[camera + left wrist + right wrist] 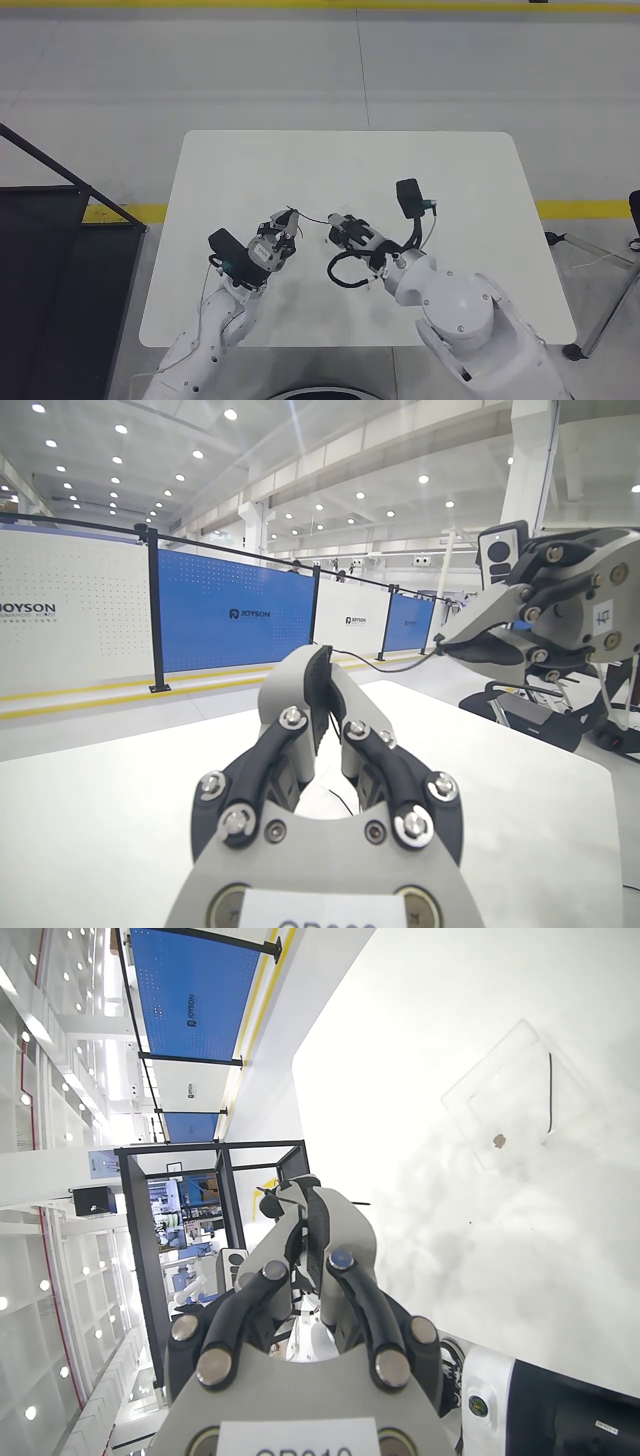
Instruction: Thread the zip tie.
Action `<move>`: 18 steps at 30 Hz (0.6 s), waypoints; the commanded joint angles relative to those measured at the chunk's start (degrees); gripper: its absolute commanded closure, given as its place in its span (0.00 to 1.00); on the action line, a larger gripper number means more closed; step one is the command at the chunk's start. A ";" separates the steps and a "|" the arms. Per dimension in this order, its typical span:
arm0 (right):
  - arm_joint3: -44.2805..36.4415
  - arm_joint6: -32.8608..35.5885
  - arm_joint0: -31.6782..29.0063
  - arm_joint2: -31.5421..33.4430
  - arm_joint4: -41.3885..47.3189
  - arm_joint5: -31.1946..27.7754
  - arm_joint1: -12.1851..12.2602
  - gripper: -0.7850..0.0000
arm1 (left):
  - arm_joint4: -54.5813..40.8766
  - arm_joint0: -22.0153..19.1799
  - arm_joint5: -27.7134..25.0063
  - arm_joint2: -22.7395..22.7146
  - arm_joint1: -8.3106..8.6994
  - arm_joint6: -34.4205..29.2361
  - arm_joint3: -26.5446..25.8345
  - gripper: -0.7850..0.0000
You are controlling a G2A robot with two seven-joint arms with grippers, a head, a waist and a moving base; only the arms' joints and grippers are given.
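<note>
Over the bench (450, 180), near its middle, left tool (324, 660) and right tool (442, 642) each pinch one end of the black zip tie (395, 667) strung between them. The right wrist view adds a clear tray (500, 1093) holding a second tie (550, 1093).

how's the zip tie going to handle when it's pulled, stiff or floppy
Probably springy rather than limp: the zip tie hangs in a shallow curve between the left gripper and the right gripper. It is so thin that it is likely very light, and it may twist in their pinch.
</note>
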 commanded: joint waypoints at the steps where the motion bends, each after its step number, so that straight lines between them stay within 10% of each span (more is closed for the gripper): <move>1: -0.53 0.18 -0.35 0.18 -0.37 0.13 0.04 0.00 | 0.00 0.00 0.00 0.00 0.00 0.00 0.00 1.00; 18: -3.51 -1.63 -6.44 0.16 -4.85 -6.13 0.29 0.00 | -0.67 0.26 3.43 0.58 -0.42 -2.97 -1.10 1.00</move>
